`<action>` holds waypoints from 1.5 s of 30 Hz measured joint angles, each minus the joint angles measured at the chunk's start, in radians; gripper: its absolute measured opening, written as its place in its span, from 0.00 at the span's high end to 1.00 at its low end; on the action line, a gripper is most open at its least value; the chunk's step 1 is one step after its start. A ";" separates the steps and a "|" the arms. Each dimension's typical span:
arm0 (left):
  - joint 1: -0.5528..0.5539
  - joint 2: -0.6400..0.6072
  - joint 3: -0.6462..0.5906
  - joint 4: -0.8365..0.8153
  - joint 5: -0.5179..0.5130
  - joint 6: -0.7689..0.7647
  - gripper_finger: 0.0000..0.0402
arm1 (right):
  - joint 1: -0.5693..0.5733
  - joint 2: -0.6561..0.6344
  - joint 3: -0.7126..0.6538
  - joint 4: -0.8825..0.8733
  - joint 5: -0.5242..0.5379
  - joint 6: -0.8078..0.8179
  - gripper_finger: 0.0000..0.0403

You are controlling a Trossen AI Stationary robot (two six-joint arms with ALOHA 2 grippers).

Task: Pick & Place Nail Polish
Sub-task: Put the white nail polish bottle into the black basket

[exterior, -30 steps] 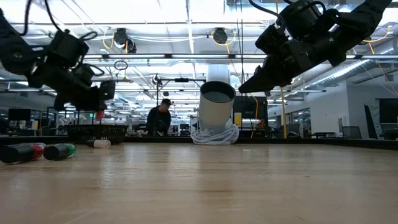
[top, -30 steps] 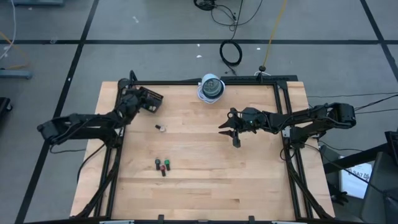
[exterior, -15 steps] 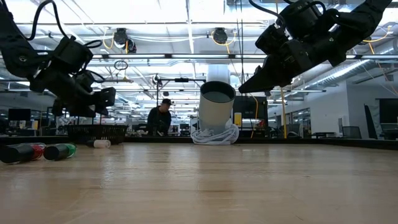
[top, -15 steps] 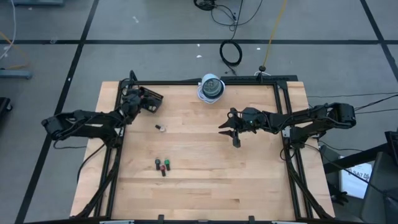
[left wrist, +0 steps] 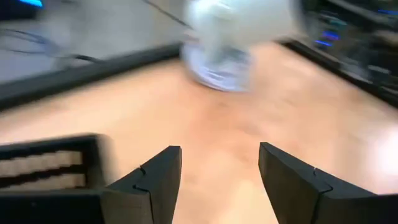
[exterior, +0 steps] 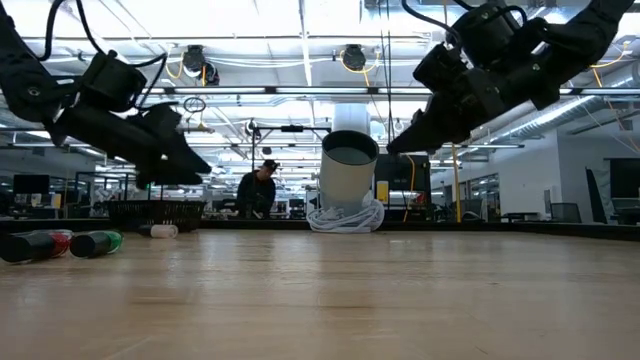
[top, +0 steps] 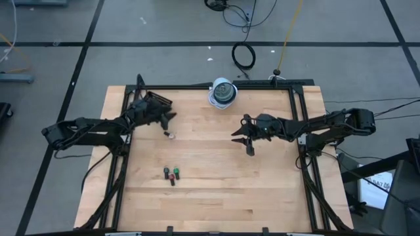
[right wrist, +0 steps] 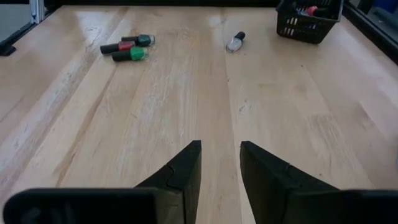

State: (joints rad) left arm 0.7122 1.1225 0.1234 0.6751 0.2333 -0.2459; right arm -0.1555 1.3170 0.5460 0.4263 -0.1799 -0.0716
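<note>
Three nail polish bottles [top: 172, 174] lie on their sides in a tight cluster on the wooden table [top: 216, 190], toward its left front; the right wrist view shows one green, one red and one darker among them. A fourth, pale bottle with a dark cap [right wrist: 235, 42] lies alone farther back, just beside the tip of the left gripper [top: 167, 118], which hangs above the table with its jaws parted and empty. Close behind that gripper sits a small black basket [right wrist: 309, 18] at the table's rear left, with a red bottle showing inside. The right gripper [top: 240, 139] hovers over the table's middle right, well apart from every bottle, its jaws set a narrow gap apart and holding nothing. A white cylindrical device [exterior: 349, 183] on a coil of white cable stands at the back edge. A person [exterior: 256, 189] works in the room beyond.
</note>
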 joint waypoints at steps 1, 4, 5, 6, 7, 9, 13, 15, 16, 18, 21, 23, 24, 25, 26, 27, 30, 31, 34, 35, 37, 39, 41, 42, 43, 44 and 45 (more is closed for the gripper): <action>-0.006 0.000 0.000 -0.002 0.050 -0.009 0.47 | 0.000 0.000 -0.012 0.012 0.000 0.000 0.75; -0.029 0.000 0.000 -0.052 0.175 -0.026 0.47 | 0.000 0.000 -0.046 0.057 0.000 0.000 0.75; -0.041 0.000 0.000 -0.083 0.211 -0.018 0.47 | 0.000 0.000 -0.055 0.070 0.000 0.000 0.75; -0.053 0.000 0.000 -0.110 0.242 0.000 0.47 | 0.000 0.000 -0.062 0.078 0.000 0.001 0.75; -0.068 0.000 0.000 -0.131 0.265 0.022 0.47 | 0.000 0.000 -0.063 0.078 0.000 0.005 0.75; -0.105 0.000 0.000 -0.167 0.273 0.070 0.47 | 0.000 0.000 -0.063 0.086 -0.002 0.014 0.75; -0.179 0.000 0.000 -0.206 0.167 0.111 0.47 | 0.000 0.000 -0.063 0.128 -0.003 0.033 0.75; -0.207 0.000 0.016 -0.245 0.066 0.137 0.47 | 0.000 0.000 -0.063 0.133 -0.003 0.034 0.75; -0.218 0.000 0.029 -0.273 0.019 0.154 0.47 | 0.000 0.000 -0.063 0.134 -0.003 0.034 0.75; -0.233 0.000 0.066 -0.345 -0.058 0.170 0.47 | 0.000 0.000 -0.063 0.135 -0.003 0.034 0.75; -0.241 0.000 0.127 -0.462 -0.142 0.186 0.47 | 0.000 0.000 -0.063 0.130 -0.003 0.034 0.75; -0.243 0.000 0.174 -0.528 -0.164 0.230 0.47 | 0.000 0.000 -0.063 0.125 -0.004 0.034 0.75; -0.244 0.000 0.199 -0.562 -0.164 0.255 0.47 | 0.000 0.000 -0.063 0.123 -0.004 0.034 0.75; -0.245 0.000 0.224 -0.599 -0.164 0.270 0.47 | 0.000 0.000 -0.063 0.122 -0.004 0.034 0.75; -0.248 0.000 0.251 -0.632 -0.164 0.278 0.47 | 0.000 0.000 -0.063 0.123 -0.004 0.034 0.75; -0.253 0.000 0.281 -0.669 -0.164 0.282 0.47 | 0.000 0.000 -0.063 0.123 -0.004 0.034 0.75; -0.282 0.000 0.379 -0.849 -0.172 0.292 0.47 | 0.000 0.000 -0.063 0.123 -0.004 0.034 0.75; -0.295 0.007 0.410 -0.933 -0.193 0.300 0.47 | 0.000 0.000 -0.063 0.123 -0.004 0.034 0.75; -0.343 0.048 0.468 -1.135 -0.291 0.295 0.47 | 0.000 0.000 -0.063 0.123 -0.004 0.034 0.75; -0.356 0.059 0.474 -1.176 -0.317 0.290 0.47 | 0.000 0.000 -0.063 0.123 -0.004 0.034 0.75; -0.383 0.082 0.475 -1.214 -0.328 0.291 0.47 | 0.000 0.000 -0.063 0.123 -0.004 0.034 0.75; -0.406 0.111 0.464 -1.216 -0.330 0.318 0.47 | 0.000 0.000 -0.063 0.123 -0.004 0.038 0.75; -0.425 0.142 0.453 -1.215 -0.338 0.361 0.47 | 0.000 0.000 -0.063 0.123 -0.004 0.041 0.75; -0.432 0.160 0.452 -1.205 -0.349 0.380 0.47 | 0.000 0.000 -0.063 0.123 -0.005 0.042 0.75; -0.439 0.177 0.452 -1.193 -0.364 0.395 0.47 | 0.000 0.000 -0.063 0.123 -0.005 0.042 0.75; -0.443 0.193 0.452 -1.184 -0.382 0.408 0.47 | 0.000 0.000 -0.063 0.123 -0.005 0.042 0.75; -0.446 0.208 0.452 -1.179 -0.401 0.420 0.47 | 0.000 0.000 -0.063 0.123 -0.005 0.042 0.75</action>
State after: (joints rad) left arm 0.2664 1.3301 0.5758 -0.5044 -0.1676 0.1740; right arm -0.1555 1.3170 0.4831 0.5491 -0.1844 -0.0299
